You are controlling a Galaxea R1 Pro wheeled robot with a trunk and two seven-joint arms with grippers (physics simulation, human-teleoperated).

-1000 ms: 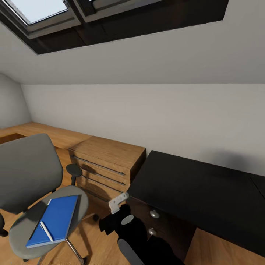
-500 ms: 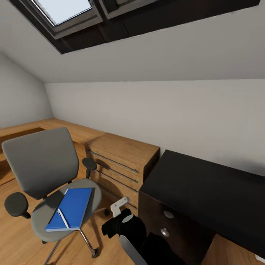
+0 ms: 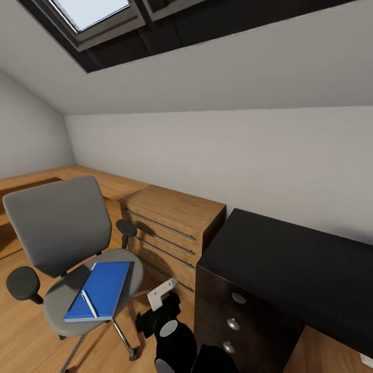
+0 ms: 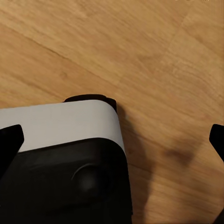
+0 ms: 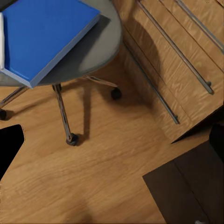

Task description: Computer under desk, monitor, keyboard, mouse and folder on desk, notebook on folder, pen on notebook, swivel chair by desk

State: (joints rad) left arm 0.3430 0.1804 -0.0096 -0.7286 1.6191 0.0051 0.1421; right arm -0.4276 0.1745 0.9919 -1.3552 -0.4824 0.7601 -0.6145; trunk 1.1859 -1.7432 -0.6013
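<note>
Right gripper (image 5: 112, 135): fingers spread, released, nothing held. Beyond them the folder (image 5: 44, 32) lies on the swivel chair (image 5: 100, 44) seat, apart. Left gripper (image 4: 112, 140): fingers parted, empty, over wood floor (image 4: 154, 56). Slim pale stick, probably the pen (image 3: 89, 303), rests on the folder.

The swivel chair (image 3: 67, 248) stands on the wood floor (image 3: 20, 331) and carries the blue folder (image 3: 101, 290) flat on its grey seat. A slim white pen (image 3: 89, 303) lies on the folder, near its front edge
</note>
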